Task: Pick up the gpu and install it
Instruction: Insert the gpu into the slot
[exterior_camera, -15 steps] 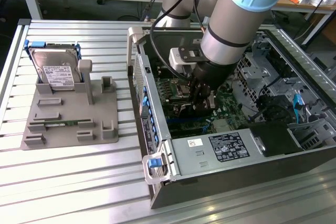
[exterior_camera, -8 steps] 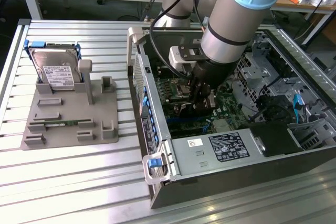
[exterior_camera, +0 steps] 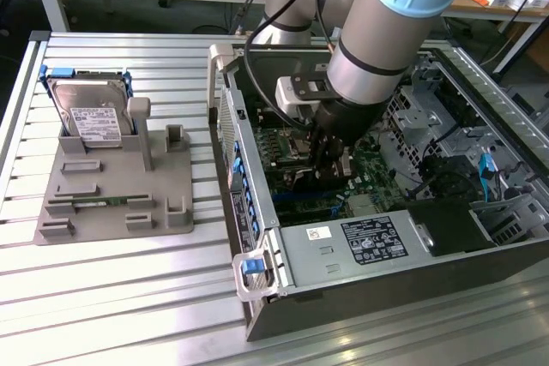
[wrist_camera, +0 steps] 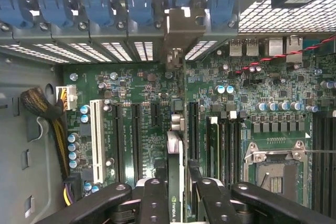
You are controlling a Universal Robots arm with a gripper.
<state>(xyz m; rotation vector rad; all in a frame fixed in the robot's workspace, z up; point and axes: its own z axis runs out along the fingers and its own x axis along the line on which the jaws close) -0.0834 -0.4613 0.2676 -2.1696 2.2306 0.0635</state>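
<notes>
Grey and pale-blue, the arm is reaching steeply down into the open computer case, its wrist pointing at the green motherboard. The gripper is clasping the gpu edge-on between its black fingers, the thin card standing upright over the expansion slots, its metal bracket meeting the case's rear slot openings.
</notes>
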